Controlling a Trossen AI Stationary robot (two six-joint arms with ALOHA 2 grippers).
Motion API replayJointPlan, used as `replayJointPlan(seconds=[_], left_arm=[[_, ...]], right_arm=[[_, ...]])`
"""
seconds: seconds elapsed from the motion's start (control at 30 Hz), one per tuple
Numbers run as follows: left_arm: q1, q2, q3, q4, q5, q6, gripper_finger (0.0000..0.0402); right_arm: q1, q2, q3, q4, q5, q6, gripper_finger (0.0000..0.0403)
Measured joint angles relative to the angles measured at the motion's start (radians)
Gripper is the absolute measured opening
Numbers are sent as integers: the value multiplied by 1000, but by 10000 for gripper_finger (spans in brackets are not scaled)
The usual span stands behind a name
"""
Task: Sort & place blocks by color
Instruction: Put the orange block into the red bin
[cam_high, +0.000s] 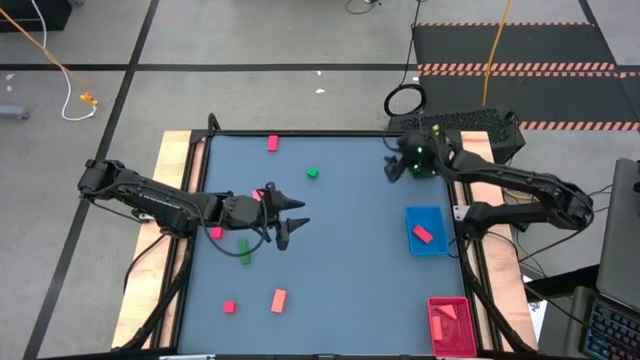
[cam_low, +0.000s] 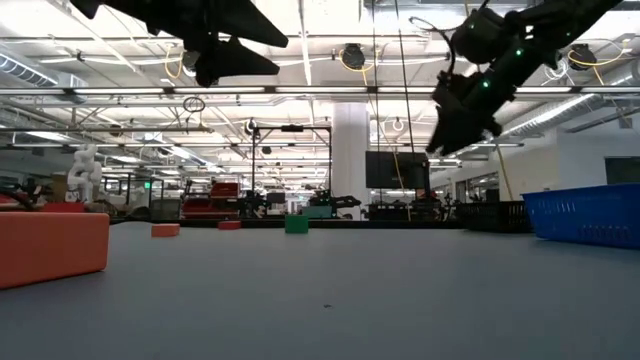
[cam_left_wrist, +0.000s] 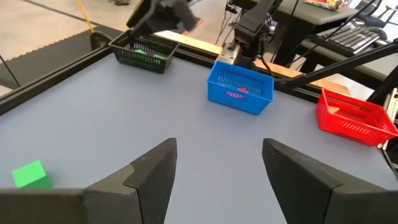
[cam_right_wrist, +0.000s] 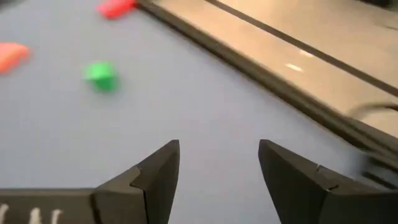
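Small blocks lie flat and scattered on the blue-grey table: a red block (cam_high: 272, 144) near the far edge, a green cube (cam_high: 313, 173), a pink block (cam_high: 215, 232), a green bar (cam_high: 244, 250), a red block (cam_high: 229, 306) and a salmon block (cam_high: 278, 299) toward the near edge. My left gripper (cam_high: 298, 216) hangs open above the table's middle, holding nothing; its wrist view shows the green cube (cam_left_wrist: 28, 174) off to one side. My right gripper (cam_high: 390, 168) hovers open over the far right part, empty, with the green cube (cam_right_wrist: 101, 74) ahead of it.
A blue tray (cam_high: 428, 230) with a red piece inside sits at the right edge. A red tray (cam_high: 450, 322) with red pieces stands at the near right corner. A black basket (cam_left_wrist: 144, 53) holding green pieces is at the far right. Bare table lies between the grippers.
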Motion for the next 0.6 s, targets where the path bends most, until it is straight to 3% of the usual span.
replayJointPlan(seconds=[0.23,0.6], left_arm=[[2,0,0,0,0,-10,239],[2,0,0,-8,-29,10,239]], right_arm=[[188,1,-170,335,-34,47,214],[385,-11,-308,679,-35,-98,214]])
